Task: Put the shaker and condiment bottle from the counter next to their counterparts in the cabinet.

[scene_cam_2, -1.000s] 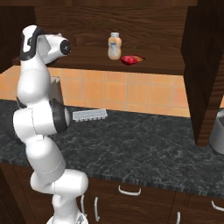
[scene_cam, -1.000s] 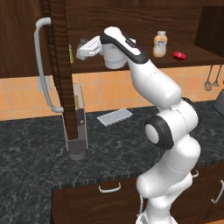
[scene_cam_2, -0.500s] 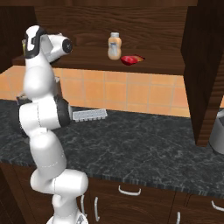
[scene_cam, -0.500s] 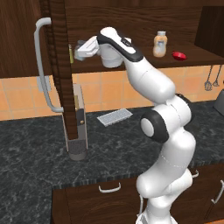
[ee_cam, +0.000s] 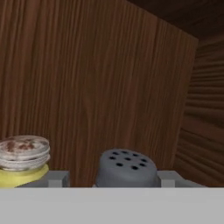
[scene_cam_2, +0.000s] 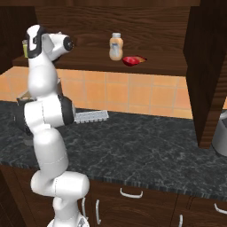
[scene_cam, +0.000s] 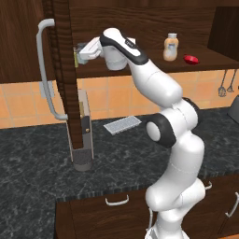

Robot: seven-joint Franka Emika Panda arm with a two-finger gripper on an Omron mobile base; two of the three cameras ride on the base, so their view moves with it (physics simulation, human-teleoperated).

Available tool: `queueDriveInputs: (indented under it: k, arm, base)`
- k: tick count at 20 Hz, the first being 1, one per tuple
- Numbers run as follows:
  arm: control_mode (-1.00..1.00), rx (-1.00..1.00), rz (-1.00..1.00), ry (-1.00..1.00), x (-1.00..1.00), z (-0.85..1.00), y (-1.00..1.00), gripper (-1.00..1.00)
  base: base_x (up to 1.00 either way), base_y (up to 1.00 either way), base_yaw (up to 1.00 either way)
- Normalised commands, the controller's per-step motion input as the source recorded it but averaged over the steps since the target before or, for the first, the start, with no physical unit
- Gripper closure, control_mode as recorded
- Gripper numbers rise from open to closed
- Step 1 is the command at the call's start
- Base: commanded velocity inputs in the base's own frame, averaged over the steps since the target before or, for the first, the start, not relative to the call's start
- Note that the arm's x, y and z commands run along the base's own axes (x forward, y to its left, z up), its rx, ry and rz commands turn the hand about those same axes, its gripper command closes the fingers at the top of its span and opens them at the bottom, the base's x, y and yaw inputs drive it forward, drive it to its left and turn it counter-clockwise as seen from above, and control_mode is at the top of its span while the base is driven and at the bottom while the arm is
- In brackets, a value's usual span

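Two end effector fingers (ee_cam: 168, 178) apart, flanking shaker (ee_cam: 126, 169) beside olive-yellow shaker (ee_cam: 22, 159).

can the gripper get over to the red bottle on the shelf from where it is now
Probably yes. The gripper is at the left end of the cabinet shelf, and the red bottle lies at the right end, in the open. A tan bottle stands between them, so the hand would need to skirt it.

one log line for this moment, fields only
stage: placing | gripper: open | grey perforated-cap shaker: between fingertips | yellow round shaker: beside | red squat bottle: already shelved
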Motion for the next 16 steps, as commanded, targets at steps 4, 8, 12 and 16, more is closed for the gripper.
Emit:
queueDriveInputs:
  k: [4, 8, 12, 16]
  arm:
    - [-1.00, -0.03, 0.03, 0.00, 0.12, 0.00, 0.00, -1.00]
    - [-1.00, -0.04, 0.04, 0.00, 0.03, 0.00, 0.00, -1.00]
    - [-1.00, -0.04, 0.02, -0.01, -0.18, 0.09, -0.43, -1.00]
    - [-1.00, 0.00, 0.00, -0.09, -0.35, 0.11, -0.67, -1.00]
  base:
    - [0.00, 0.00, 0.00]
    - [0.00, 0.00, 0.00]
    - [0.00, 0.00, 0.00]
    - [0.00, 0.00, 0.00]
